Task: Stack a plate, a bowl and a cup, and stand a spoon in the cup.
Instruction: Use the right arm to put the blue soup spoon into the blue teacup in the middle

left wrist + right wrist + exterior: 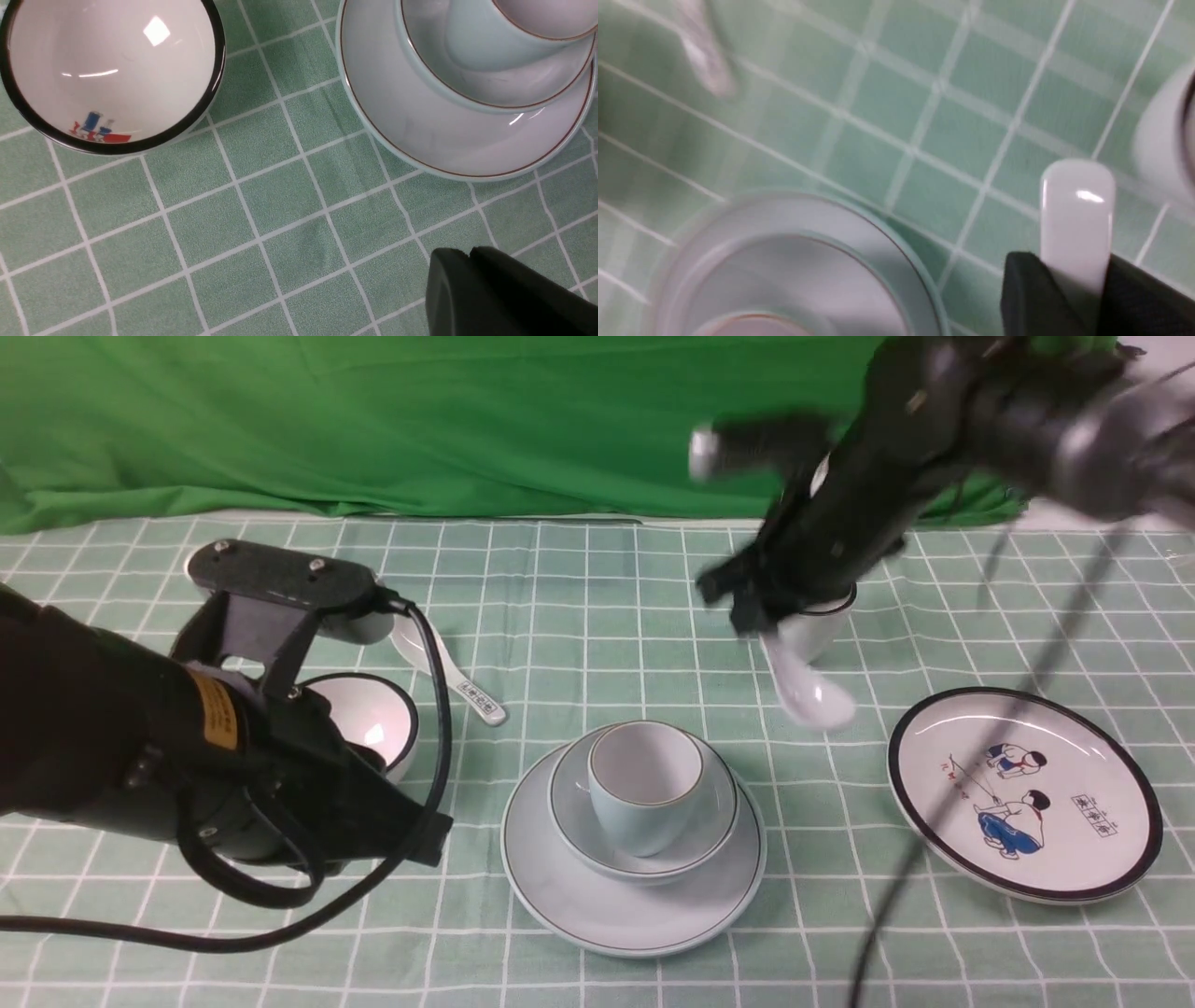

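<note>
The pale blue cup (644,784) stands in the shallow bowl (705,835), which sits on the plain plate (560,887) at the front centre; all three show in the left wrist view: cup (495,42), bowl (434,79), plate (397,126). My right gripper (761,616) is shut on the plain white spoon (810,691), held in the air behind and right of the stack, bowl end hanging down. In the right wrist view the spoon (1077,219) sits between the fingers (1031,294). My left gripper (469,254) is shut and empty, left of the stack.
A black-rimmed white bowl (369,714) and a marked spoon (457,681) lie at the left behind my left arm. A black-rimmed cup (826,621) stands behind the held spoon. A cartoon plate (1027,793) lies at the right. Green backdrop behind.
</note>
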`<action>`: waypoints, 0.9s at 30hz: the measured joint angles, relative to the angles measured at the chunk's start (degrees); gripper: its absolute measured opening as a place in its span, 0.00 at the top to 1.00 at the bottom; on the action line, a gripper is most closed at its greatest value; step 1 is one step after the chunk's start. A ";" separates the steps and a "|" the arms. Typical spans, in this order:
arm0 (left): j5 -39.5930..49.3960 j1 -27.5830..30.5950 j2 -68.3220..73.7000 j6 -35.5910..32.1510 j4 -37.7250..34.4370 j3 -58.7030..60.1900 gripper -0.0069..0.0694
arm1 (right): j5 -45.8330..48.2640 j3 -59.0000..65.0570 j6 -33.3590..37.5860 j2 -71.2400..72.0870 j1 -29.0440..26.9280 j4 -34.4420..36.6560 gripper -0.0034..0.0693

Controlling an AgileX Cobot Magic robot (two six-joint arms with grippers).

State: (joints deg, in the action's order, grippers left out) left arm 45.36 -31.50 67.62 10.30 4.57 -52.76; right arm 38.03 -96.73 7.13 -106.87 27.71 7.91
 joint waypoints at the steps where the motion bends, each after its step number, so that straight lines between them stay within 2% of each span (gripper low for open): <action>1: -0.27 0.00 0.00 0.00 0.00 0.00 0.89 | -4.25 3.73 0.00 3.14 0.82 0.05 0.72; 2: -0.58 0.00 0.00 0.00 0.00 0.00 0.89 | -7.74 6.26 -0.09 5.42 2.00 0.05 0.72; 7: -1.59 0.00 0.00 0.14 0.00 0.00 0.89 | -39.28 27.02 -1.69 16.47 8.71 0.28 0.72; 8: -1.71 0.00 0.00 0.14 0.00 0.00 0.89 | -47.82 31.83 -1.69 17.24 10.61 0.28 0.72; 9: -1.78 0.00 0.00 0.14 0.06 0.00 0.89 | -50.54 33.28 -1.69 17.32 10.87 0.28 0.72; 10: -1.97 0.00 0.00 0.14 0.23 0.00 0.89 | -60.22 38.28 -1.54 17.02 12.83 0.28 0.72; 12: -2.06 0.00 0.00 0.14 0.35 0.00 0.89 | -66.15 41.20 -1.54 16.62 13.72 0.28 0.72; 13: -2.11 0.00 0.00 0.14 0.54 0.00 0.89 | -72.83 43.85 -1.54 15.73 14.94 0.28 0.72; 19: -2.37 0.00 0.00 0.14 0.95 0.00 0.89 | -80.83 45.70 0.72 12.44 16.64 0.28 0.72; 27: -2.50 0.00 0.00 0.14 1.60 0.00 0.89 | -82.20 45.70 2.36 7.05 16.70 0.92 0.72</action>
State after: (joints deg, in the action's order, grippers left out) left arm 42.86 -31.50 67.62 10.44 6.17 -52.76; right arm -44.17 -51.04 9.49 -99.82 44.41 8.83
